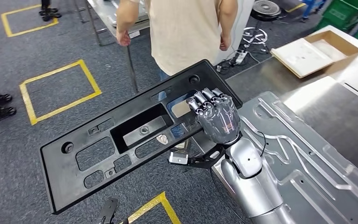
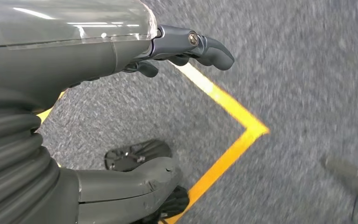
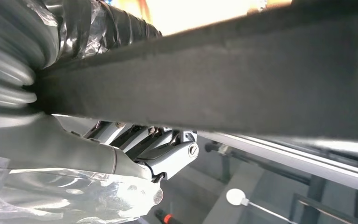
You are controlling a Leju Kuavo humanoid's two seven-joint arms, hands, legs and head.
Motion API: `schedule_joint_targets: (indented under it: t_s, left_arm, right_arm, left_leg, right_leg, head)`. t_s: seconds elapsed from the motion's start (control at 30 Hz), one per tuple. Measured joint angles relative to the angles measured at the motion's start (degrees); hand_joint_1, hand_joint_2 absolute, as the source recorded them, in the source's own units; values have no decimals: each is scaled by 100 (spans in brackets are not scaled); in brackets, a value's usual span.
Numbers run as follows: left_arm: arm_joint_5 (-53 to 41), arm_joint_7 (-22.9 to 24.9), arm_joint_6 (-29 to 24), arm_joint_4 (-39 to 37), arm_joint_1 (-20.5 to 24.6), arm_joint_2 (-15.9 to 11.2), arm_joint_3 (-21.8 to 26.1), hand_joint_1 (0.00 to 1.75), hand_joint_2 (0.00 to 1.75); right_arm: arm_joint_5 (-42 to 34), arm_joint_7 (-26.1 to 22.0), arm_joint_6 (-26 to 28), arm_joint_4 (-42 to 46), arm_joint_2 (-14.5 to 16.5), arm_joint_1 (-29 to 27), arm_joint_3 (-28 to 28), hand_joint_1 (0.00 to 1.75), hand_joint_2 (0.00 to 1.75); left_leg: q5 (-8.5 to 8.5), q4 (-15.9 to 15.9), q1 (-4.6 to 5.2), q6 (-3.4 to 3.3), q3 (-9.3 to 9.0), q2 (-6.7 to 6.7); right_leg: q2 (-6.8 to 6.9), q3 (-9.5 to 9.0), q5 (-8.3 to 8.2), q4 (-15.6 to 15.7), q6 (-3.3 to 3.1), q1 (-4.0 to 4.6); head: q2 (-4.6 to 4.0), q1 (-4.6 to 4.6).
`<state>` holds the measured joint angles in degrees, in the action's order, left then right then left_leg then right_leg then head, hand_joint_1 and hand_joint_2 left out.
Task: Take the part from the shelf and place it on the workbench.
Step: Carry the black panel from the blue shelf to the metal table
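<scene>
The robot's right hand [image 1: 219, 116] grips a long, flat black plastic panel [image 1: 121, 140] with cut-outs, fingers [image 1: 204, 99] curled over its edge; the left hand [image 2: 168, 51] hangs holding nothing, fingers apart.

A person in a beige shirt [image 1: 182, 32] stands cropped below the shoulders; the long black plastic panel [image 1: 135, 133] hides the legs.

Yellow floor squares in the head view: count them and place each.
3 yellow tape squares: one far left at the top, one mid-left on the carpet, one partly seen below the black part. The part may hide more.
</scene>
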<state>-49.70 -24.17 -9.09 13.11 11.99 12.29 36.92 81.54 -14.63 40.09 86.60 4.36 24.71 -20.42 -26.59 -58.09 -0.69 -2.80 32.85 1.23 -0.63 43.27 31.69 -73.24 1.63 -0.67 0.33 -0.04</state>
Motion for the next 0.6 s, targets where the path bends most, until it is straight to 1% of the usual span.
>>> schedule_joint_targets:
  t_s: [0.03, 0.07, 0.1, 0.13, 0.17, 0.2, 0.23, 0.27, 0.3, 0.33, 0.37, 0.4, 0.43, 0.47, 0.5, 0.53, 0.57, 0.6]
  left_arm:
    - [1, 1, 0, 0, -3, -1, 0, 0, 175]
    - [2, 5, 1, 0, -2, -1, 0, 0, 175]
    - [2, 12, 1, 0, 1, 0, 0, 0, 175]
    - [2, 21, 2, 0, 3, 1, 0, 0, 175]
    - [2, 30, 2, 0, 7, 2, 0, 0, 175]
    - [1, 40, 1, 0, 9, 2, 0, 0, 175]
    - [1, 51, -1, 0, 11, 2, 0, 0, 175]
    - [-1, 60, -3, 0, 13, 2, 0, 0, 175]
    - [-4, 68, -5, 0, 17, 2, 0, 0, 175]
    - [-6, 73, -6, 0, 22, 2, 0, 0, 175]
    - [-8, 75, -2, 0, 25, 2, 0, 0, 175]
    - [-9, 81, 5, 0, 24, 2, 0, 0, 175]
    - [-9, 88, 13, 0, 16, 1, 0, 0, 175]
    - [-9, 96, 21, 0, 5, 1, 0, 0, 175]
    - [-9, 101, 26, 0, -7, 0, 0, 0, 175]
    - [-9, 103, 28, 0, -15, -1, 0, 0, 175]
    - [-10, 105, 29, 0, -18, -3, 0, 0, 175]
    - [-11, 109, 30, 0, -15, -6, 0, 0, 175]
  right_arm:
    - [1, -1, 0, 1, -1, -13, 10, 175, 175]
    - [3, -1, 0, 2, -1, -21, 22, 175, 175]
    - [4, -1, 0, 8, -1, -23, 32, 175, 175]
    - [6, 0, 0, 17, -1, -20, 41, 175, 175]
    - [7, 0, 0, 28, -1, -14, 48, 175, 175]
    - [8, 0, 0, 39, 0, -9, 54, 175, 175]
    - [8, 2, 0, 45, 0, -6, 61, 175, 175]
    - [8, 3, 0, 49, 1, -7, 68, 175, 175]
    - [10, 4, 0, 52, 1, -11, 76, 175, 175]
    - [11, 5, 0, 54, 1, -12, 84, 175, 175]
    - [13, 7, 0, 55, 3, -10, 87, 175, 175]
    - [14, 9, 0, 56, 8, -8, 88, 175, 175]
    - [14, 11, -1, 56, 14, -7, 88, 175, 175]
    - [14, 14, -1, 55, 20, -11, 88, 175, 175]
    - [14, 15, -2, 54, 24, -20, 88, 175, 175]
    - [14, 15, -2, 54, 25, -31, 88, 175, 175]
    - [15, 15, -2, 53, 25, -41, 89, 175, 175]
    - [15, 15, -2, 52, 25, -47, 89, 175, 175]
  left_leg:
    - [-6, -9, 6, -1, 6, 74]
    - [-15, -17, 10, 2, 9, 144]
    - [-26, -25, 13, 9, 4, 209]
    - [-39, -31, 20, 21, -4, 268]
    - [-53, -40, 36, 37, -10, 321]
    - [-63, -46, 52, 56, -17, 373]
    - [-70, -49, 65, 78, -22, 422]
    - [-73, -49, 76, 101, -30, 475]
    - [-90, -50, 73, 134, -33, 498]
    - [-136, -83, 64, 168, -28, 445]
    - [-224, -181, 51, 199, 5, 343]
    - [-372, -392, 35, 227, 90, 200]
    - [-558, -722, 20, 244, 225, 64]
    - [-743, -1113, 12, 258, 398, -12]
    - [-873, -1468, 6, 273, 560, -52]
    - [-898, -1669, 0, 286, 657, -68]
    - [-799, -1638, -9, 295, 648, -78]
    - [-606, -1391, -23, 301, 537, -106]
  right_leg:
    - [30, 18, -20, -70, 1, -7]
    - [59, -69, -131, 60, -5, -9]
    - [118, -263, -307, 385, -23, -5]
    - [240, -482, -442, 772, -51, 15]
    - [354, -663, -540, 1101, -85, 46]
    - [434, -776, -584, 1319, -115, 77]
    - [466, -804, -575, 1399, -137, 105]
    - [410, -796, -589, 1408, -155, 119]
    - [341, -794, -604, 1422, -177, 102]
    - [281, -796, -621, 1442, -203, 84]
    - [226, -800, -640, 1461, -233, 62]
    - [171, -804, -658, 1479, -261, 38]
    - [112, -800, -666, 1480, -278, 35]
    - [48, -792, -671, 1475, -290, 32]
    - [-26, -785, -674, 1467, -294, 32]
    - [-102, -779, -676, 1456, -296, 30]
    - [-180, -775, -675, 1440, -294, 27]
    - [-258, -773, -671, 1420, -287, 21]
  head:
    - [0, 0]
    - [0, 0]
    - [0, 0]
    - [0, 0]
    - [0, -1]
    - [0, -1]
    - [0, -2]
    - [0, -3]
    - [0, -2]
    - [0, -3]
    - [0, -3]
    - [0, -3]
    - [0, -3]
    - [0, -4]
    - [0, -4]
    - [0, -4]
    - [0, -4]
    - [0, -4]
